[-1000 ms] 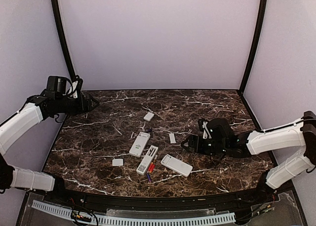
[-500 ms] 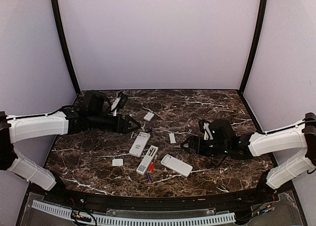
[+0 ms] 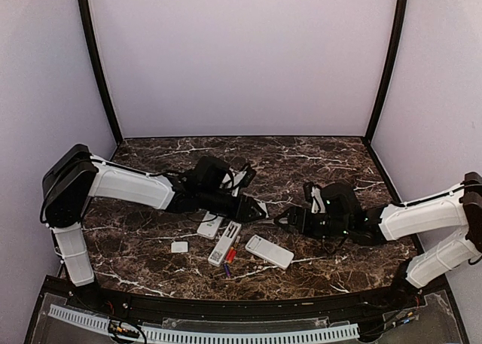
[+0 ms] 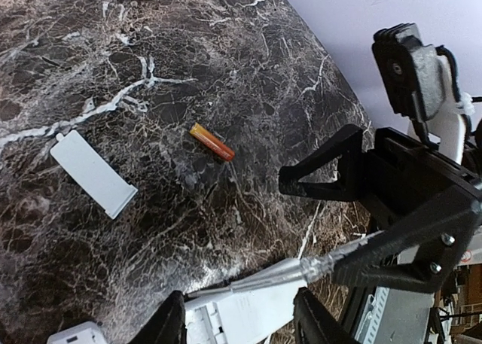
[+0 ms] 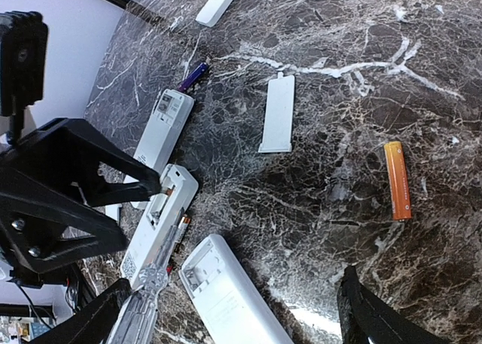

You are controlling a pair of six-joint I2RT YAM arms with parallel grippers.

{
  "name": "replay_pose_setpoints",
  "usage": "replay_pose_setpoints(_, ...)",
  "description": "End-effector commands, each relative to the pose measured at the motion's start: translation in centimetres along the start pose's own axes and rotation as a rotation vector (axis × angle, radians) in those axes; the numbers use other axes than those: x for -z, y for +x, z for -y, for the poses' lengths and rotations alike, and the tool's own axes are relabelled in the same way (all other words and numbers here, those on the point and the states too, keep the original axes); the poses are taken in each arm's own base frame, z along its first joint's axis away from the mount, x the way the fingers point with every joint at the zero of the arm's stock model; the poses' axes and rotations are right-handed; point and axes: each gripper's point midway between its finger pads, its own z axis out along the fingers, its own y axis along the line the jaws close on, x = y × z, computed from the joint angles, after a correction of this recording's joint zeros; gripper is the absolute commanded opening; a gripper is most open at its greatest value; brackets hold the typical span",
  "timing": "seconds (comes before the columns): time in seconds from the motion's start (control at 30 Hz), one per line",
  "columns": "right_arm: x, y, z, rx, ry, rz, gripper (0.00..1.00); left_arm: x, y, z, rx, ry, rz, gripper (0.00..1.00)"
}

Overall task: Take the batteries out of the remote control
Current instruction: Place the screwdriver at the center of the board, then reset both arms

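Note:
Three white remotes lie mid-table, backs open: left point(image 3: 211, 226), middle point(image 3: 224, 242), right point(image 3: 269, 251). My left gripper point(image 3: 254, 213) hovers open by the right remote, whose length runs across the gap between the fingers point(image 4: 169, 321). My right gripper point(image 5: 235, 280) stands wide open above the right remote point(image 5: 226, 302), whose compartment is empty. A clear pointed tool point(image 5: 143, 306) on it reaches over the middle remote point(image 5: 154, 231). Loose batteries: an orange one point(image 5: 397, 180) point(image 4: 212, 142), a purple one point(image 5: 193, 76), and an orange one point(image 5: 181, 223) beside the middle remote.
Flat white covers lie about: one point(image 5: 277, 114) point(image 4: 93, 173) between the grippers, one point(image 3: 179, 247) at the front left, one point(image 5: 215, 6) farther back. The two grippers are close together, tips nearly facing. Purple walls and black posts bound the marble table point(image 3: 339, 163).
The left arm has swung from the far left wall across to the table's middle, and its jaws have narrowed. The right gripper has barely moved.

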Motion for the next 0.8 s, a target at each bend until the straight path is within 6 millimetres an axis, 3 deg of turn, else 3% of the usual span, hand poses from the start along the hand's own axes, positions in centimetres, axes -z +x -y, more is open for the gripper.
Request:
replay_pose_setpoints(0.0,0.1,-0.5,-0.8,-0.007,-0.048,0.026,0.91,-2.0,-0.2,0.8,0.000,0.024,-0.007,0.46)
replay_pose_setpoints(0.23,-0.2,-0.8,-1.3,-0.024,-0.077,0.038,0.90,-4.0,1.7,0.1,0.014,0.010,-0.056,0.41)
replay_pose_setpoints(0.4,-0.5,-0.8,-1.0,-0.036,-0.066,0.040,0.89,-3.7,1.9,-0.6,0.008,-0.043,-0.046,0.41)
replay_pose_setpoints(0.5,0.1,-1.0,-0.7,-0.040,-0.053,0.058,0.89,-1.8,0.5,-1.3,-0.016,-0.105,0.016,0.43)
replay_pose_setpoints(0.6,0.8,-1.3,-0.3,-0.023,-0.014,0.069,0.90,0.9,-1.6,-2.2,-0.008,-0.133,0.084,0.52)
replay_pose_setpoints(0.77,1.9,-3.0,0.6,0.055,0.105,0.102,0.95,4.8,-3.1,-5.7,0.023,-0.210,0.139,0.67)
